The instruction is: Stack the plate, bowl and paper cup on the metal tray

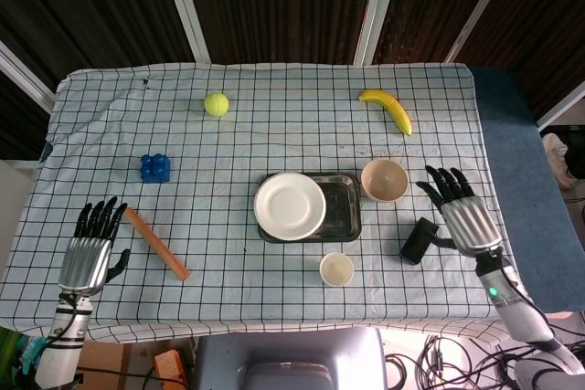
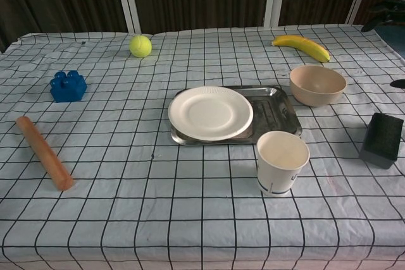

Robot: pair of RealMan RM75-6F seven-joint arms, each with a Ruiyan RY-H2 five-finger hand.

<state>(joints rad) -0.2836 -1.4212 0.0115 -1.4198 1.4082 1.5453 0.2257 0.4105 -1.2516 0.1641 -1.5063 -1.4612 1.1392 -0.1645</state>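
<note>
Plate's on the tray, both hands empty and spread

Plate (image 1: 290,206) sits on the metal tray (image 1: 343,207); bowl (image 1: 384,180) just left of the right hand (image 1: 464,216), paper cup (image 1: 336,269) nearer its wrist side; left hand (image 1: 90,253) well apart.

White plate (image 2: 210,112), beige bowl (image 2: 317,84), black-checked white tablecloth (image 2: 158,207).

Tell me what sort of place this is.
Probably a lab test bench, not a home: a checked cloth holds mismatched props such as a tennis ball, toy block and tray, with loose cables on the floor.
</note>
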